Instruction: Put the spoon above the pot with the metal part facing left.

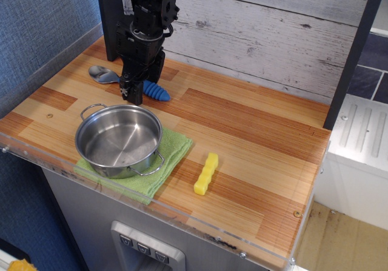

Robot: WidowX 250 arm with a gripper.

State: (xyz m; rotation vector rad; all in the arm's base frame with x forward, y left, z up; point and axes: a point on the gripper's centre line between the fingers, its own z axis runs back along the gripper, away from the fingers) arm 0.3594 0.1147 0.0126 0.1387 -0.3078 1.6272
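The gripper (131, 93) hangs from the black arm over the far left part of the wooden counter (242, 125), its tip pointing down at the spot where the spoon (127, 82) lies. From this angle the dark body of the gripper covers the middle of the spoon, so I cannot tell whether its jaws are parted or closed, nor whether they have hold of the spoon at all. The spoon lies flat on the counter just beyond the pot (119, 139), on the side nearer the plank wall (260, 34). Its metal part (102, 73) points left, toward the blue wall, and its ribbed blue handle (156, 91) sticks out to the right of the gripper. The pot stands upright near the front left edge of the counter, with nothing inside it, one wire loop handle facing the back left and the other the front right. It rests on a green cloth (173, 156) whose corner shows to its right. A small yellow block (206, 174) lies on the counter to the right of the cloth, apart from it.
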